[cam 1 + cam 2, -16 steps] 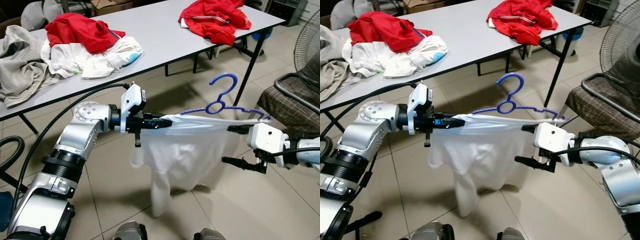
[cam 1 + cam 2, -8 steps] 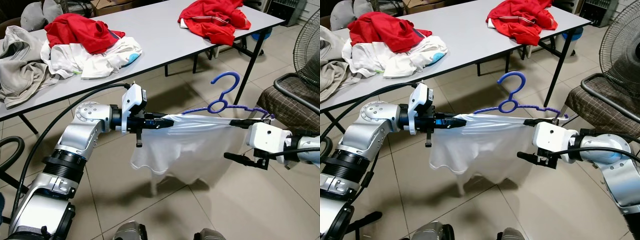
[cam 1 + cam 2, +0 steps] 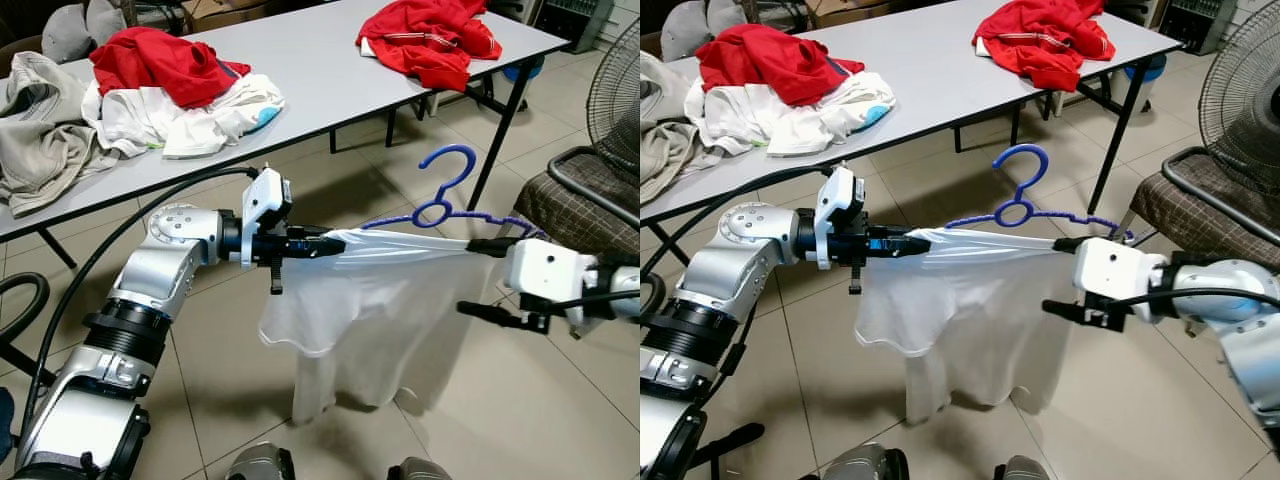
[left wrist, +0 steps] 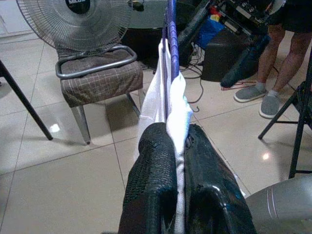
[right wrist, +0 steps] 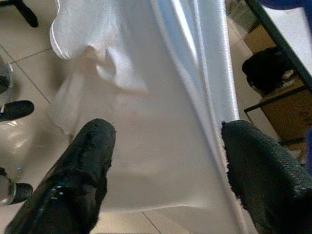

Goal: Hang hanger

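A blue hanger (image 3: 447,193) sits inside the neck of a white shirt (image 3: 370,300), its hook pointing up, held in the air over the tiled floor. My left gripper (image 3: 322,242) is shut on the shirt's shoulder together with the hanger's end, and the cloth shows pinched between the black fingers (image 4: 151,165). My right gripper (image 3: 465,275) is open at the shirt's other side, one finger along the top by the hanger's far end, the other lower beside the cloth. The shirt (image 5: 161,97) hangs between its spread fingers (image 5: 87,151).
A long grey table (image 3: 320,70) stands beyond, with red clothes (image 3: 160,60), a second red pile (image 3: 430,35), white garments (image 3: 190,115) and grey ones (image 3: 40,130). A checked chair (image 3: 580,200) and a fan (image 3: 615,80) stand on my right. A person's legs (image 4: 273,73) stand past the chair.
My right gripper has shifted slightly to the right, pulling the shirt's top edge tauter. The shirt's lower part, bunched up half a second ago, hangs down long again.
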Controlling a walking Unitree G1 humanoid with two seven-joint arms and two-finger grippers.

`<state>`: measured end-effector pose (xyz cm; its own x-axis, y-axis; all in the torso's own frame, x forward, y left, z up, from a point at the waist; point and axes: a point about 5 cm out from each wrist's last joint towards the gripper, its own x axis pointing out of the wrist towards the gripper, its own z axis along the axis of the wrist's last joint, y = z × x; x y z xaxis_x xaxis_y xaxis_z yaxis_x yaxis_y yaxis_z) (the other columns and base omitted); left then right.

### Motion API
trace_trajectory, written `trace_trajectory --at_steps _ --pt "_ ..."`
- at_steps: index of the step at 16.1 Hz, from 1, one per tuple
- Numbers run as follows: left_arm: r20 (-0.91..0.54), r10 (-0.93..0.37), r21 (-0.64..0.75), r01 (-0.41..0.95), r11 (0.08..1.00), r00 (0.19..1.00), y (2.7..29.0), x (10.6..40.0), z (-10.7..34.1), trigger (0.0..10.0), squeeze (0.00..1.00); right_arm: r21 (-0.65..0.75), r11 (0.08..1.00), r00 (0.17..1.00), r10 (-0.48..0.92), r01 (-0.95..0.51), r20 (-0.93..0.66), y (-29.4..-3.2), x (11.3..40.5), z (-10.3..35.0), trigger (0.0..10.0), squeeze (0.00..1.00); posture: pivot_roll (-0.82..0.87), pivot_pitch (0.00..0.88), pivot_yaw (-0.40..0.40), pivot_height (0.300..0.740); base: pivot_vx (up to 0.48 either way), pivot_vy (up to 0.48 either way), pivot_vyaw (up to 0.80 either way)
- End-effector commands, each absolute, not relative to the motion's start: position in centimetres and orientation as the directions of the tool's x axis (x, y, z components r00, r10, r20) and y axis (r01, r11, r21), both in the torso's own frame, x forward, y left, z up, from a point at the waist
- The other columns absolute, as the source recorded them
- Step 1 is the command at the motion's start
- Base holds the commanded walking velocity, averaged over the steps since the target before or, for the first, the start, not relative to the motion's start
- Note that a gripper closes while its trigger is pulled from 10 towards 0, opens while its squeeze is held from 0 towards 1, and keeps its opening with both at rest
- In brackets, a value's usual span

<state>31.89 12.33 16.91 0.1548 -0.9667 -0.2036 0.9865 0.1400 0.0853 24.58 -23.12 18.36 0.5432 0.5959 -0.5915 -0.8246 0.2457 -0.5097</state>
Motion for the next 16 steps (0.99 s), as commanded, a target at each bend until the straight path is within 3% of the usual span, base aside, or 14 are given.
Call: trace_trajectory --at_steps 1,2,8,16 --pt "-0.187 -0.97 0.128 0.983 0.133 0.155 12.4 32.2 18.2 0.0 0.0 -0.537 0.237 0.557 0.602 -0.809 -0.572 -23.0 24.6 19.2 8.6 0.0 -0.17 0.0 0.077 0.74 0.0 0.0 0.0" --pt "-0.188 -0.971 0.128 0.984 0.124 0.147 12.4 32.1 18.2 0.0 0.0 -0.541 0.237 0.561 0.593 -0.807 -0.577 -23.1 24.6 19.2 10.0 0.0 -0.17 0.0 0.077 0.74 0.0 0.0 0.0" --pt "-0.201 -0.967 0.128 0.983 0.134 0.158 12.6 32.3 18.0 0.0 0.0 -0.551 0.217 0.561 0.58 -0.806 -0.591 -23.5 24.4 19.8 10.0 0.0 -0.18 0.0 0.078 0.74 0.0 0.0 0.0" --pt "-0.171 -0.983 0.07 0.996 0.049 0.06 12.0 31.2 17.9 0.0 0.0 -0.573 0.208 0.582 0.535 -0.793 -0.612 -24.1 25.0 19.2 10.0 0.0 -0.18 0.0 0.069 0.74 0.0 0.0 0.0"
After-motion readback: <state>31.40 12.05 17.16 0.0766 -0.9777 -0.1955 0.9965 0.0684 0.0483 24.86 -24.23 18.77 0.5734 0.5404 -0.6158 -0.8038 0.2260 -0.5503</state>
